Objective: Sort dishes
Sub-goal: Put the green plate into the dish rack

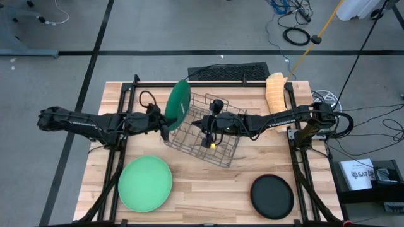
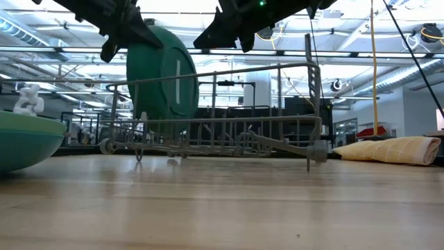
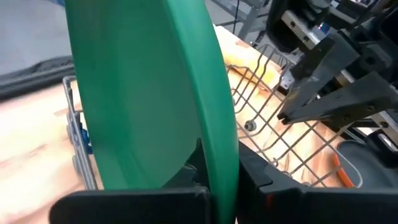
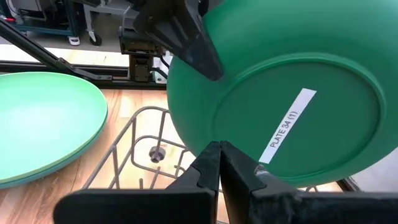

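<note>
The teal-green plate (image 1: 178, 104) stands on edge at the left end of the grey wire rack (image 1: 211, 135), its labelled underside toward my right gripper. My left gripper (image 1: 165, 124) is shut on its rim. My right gripper (image 4: 219, 152) is shut and empty above the rack, its tips close to the plate's underside (image 4: 292, 106); I cannot tell if they touch. The light-green plate (image 1: 145, 183) lies flat on the table at the near left. The small plate (image 1: 272, 196) lies at the near right, black face up. My left gripper pinches the teal plate's rim (image 3: 217, 143) between its two fingers, one finger (image 3: 196, 165) on each face. It comes from the table's left, at the plate's upper near side. The plate stands nearly upright, its lower rim (image 2: 163, 128) down among the rack's wires.
A folded yellow cloth (image 1: 276, 93) lies at the table's far right. A black mat (image 1: 230, 71) sits at the far edge. Dark frame rails (image 1: 293, 135) run along both table sides. Bare wood lies between the two flat plates.
</note>
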`<state>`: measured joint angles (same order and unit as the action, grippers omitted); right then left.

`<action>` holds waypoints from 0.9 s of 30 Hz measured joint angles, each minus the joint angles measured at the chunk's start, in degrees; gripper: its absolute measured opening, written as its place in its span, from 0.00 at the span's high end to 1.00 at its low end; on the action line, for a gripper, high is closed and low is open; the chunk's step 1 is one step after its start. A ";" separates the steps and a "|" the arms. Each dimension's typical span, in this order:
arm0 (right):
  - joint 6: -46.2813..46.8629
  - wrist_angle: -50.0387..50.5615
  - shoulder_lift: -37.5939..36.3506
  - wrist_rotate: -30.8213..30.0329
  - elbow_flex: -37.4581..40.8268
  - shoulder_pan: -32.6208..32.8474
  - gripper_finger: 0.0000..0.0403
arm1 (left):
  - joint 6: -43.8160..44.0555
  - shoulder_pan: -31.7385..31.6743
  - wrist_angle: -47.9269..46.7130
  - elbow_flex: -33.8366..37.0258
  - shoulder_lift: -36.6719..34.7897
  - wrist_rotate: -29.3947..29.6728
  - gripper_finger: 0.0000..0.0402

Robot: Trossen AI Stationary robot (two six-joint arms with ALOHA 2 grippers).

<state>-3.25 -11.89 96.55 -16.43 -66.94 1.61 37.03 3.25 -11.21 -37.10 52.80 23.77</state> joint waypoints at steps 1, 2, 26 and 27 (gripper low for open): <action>0.00 0.01 0.00 0.00 0.00 0.00 0.98 | 0.84 0.08 -0.04 0.00 0.30 -0.23 0.95; 0.00 0.01 0.00 0.00 0.00 0.00 0.98 | 1.87 0.31 -0.30 0.07 0.54 -0.72 0.95; 0.00 0.14 0.00 0.04 -0.02 0.00 0.98 | 15.06 5.00 8.39 9.20 1.40 -0.75 0.96; 0.00 0.14 0.00 0.04 -0.02 0.00 0.98 | 15.18 5.12 8.31 9.20 1.40 -0.74 0.96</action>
<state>-3.25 -11.75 96.55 -16.38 -66.96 1.61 52.21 8.36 -2.90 -27.90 54.19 23.03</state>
